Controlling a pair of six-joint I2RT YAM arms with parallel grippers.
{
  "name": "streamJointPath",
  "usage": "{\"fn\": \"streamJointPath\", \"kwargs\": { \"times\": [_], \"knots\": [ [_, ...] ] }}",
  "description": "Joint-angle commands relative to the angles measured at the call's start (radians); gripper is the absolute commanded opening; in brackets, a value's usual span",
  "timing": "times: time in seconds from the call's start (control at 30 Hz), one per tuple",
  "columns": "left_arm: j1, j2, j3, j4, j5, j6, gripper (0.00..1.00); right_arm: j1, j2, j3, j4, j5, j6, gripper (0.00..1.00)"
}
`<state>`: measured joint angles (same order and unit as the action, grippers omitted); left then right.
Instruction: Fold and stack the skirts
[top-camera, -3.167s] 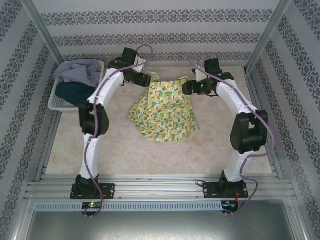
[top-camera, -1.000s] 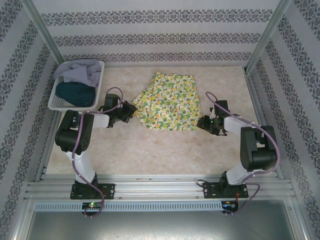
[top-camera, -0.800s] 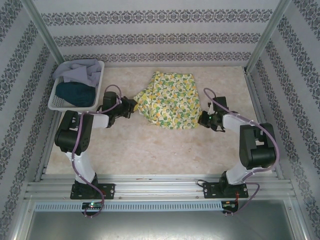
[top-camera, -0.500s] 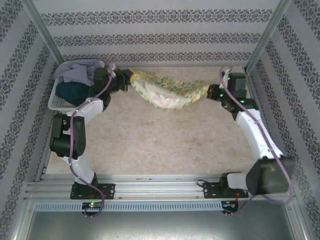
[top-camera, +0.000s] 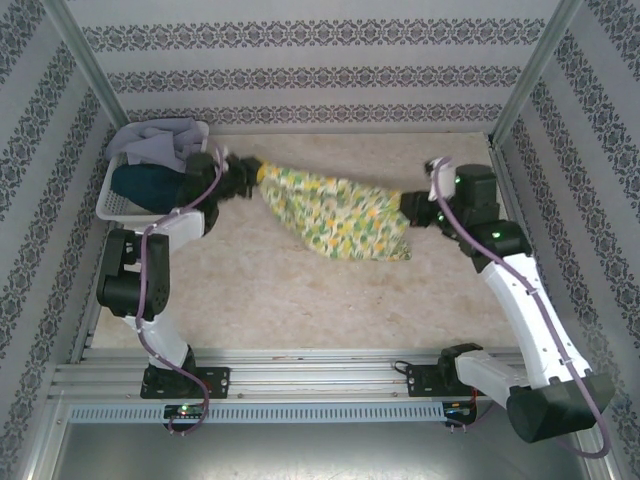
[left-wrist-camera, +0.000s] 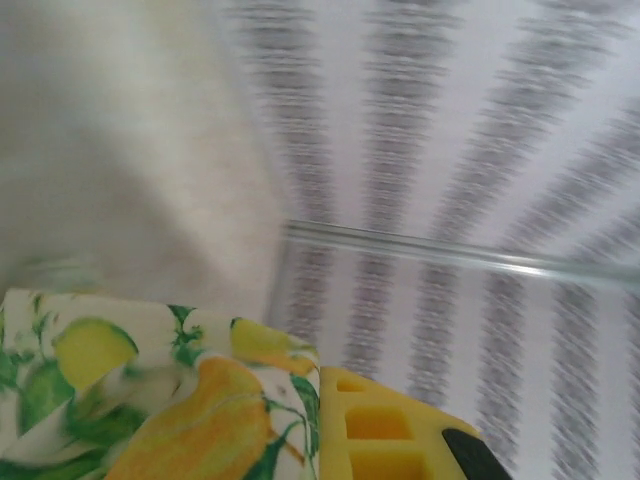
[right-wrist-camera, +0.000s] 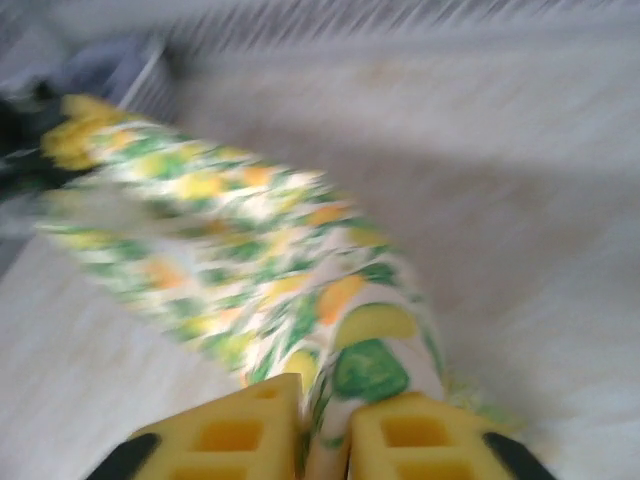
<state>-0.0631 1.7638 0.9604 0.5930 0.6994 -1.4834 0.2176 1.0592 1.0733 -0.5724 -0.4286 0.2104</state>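
While both hands pinch it, the yellow skirt (top-camera: 335, 215), printed with yellow, orange and green fruit, stretches as a wrinkled band across the far half of the worktop (top-camera: 300, 300). The left hand (top-camera: 248, 176) is pressed together on its left corner beside the basket (top-camera: 112, 205), and the right hand (top-camera: 408, 208) grips its right end. The right wrist view shows cloth running between two yellow fingers (right-wrist-camera: 235, 435); the top view shows the grey-lavender skirt (top-camera: 155, 145) and dark teal skirt (top-camera: 145, 185) in the basket. Half a second ago the yellow skirt sagged closer to the far wall, pale underside showing.
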Motion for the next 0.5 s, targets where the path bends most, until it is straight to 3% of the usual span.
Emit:
{"fn": "streamJointPath", "kwargs": {
  "times": [0.0, 0.07, 0.13, 0.17, 0.2, 0.27, 0.33, 0.47],
  "knots": [
    [0.079, -0.055, -0.137, -0.054, 0.004, 0.096, 0.00, 0.076, 0.011, -0.034, -0.118, -0.300, -0.101, 0.43],
    [0.112, -0.050, -0.166, -0.136, 0.025, 0.184, 0.02, 0.065, 0.020, -0.017, -0.142, -0.276, -0.109, 0.64],
    [0.128, -0.043, -0.163, -0.228, 0.026, 0.277, 0.08, 0.016, 0.006, -0.017, -0.087, -0.192, -0.081, 0.73],
    [0.131, -0.037, -0.153, -0.273, 0.023, 0.321, 0.09, -0.024, -0.005, -0.035, -0.019, -0.164, -0.036, 0.91],
    [0.132, -0.031, -0.141, -0.305, 0.016, 0.358, 0.11, -0.054, -0.009, -0.056, 0.049, -0.133, 0.013, 0.98],
    [0.132, -0.011, -0.102, -0.380, 0.009, 0.430, 0.16, -0.086, 0.019, -0.090, 0.151, -0.023, 0.101, 0.98],
    [0.134, 0.015, -0.045, -0.453, 0.020, 0.497, 0.22, -0.060, 0.094, -0.086, 0.146, 0.103, 0.119, 0.98],
    [0.122, -0.030, 0.016, -0.550, 0.030, 0.573, 0.45, 0.024, 0.264, -0.081, 0.126, 0.226, 0.127, 0.98]
  ]
}}
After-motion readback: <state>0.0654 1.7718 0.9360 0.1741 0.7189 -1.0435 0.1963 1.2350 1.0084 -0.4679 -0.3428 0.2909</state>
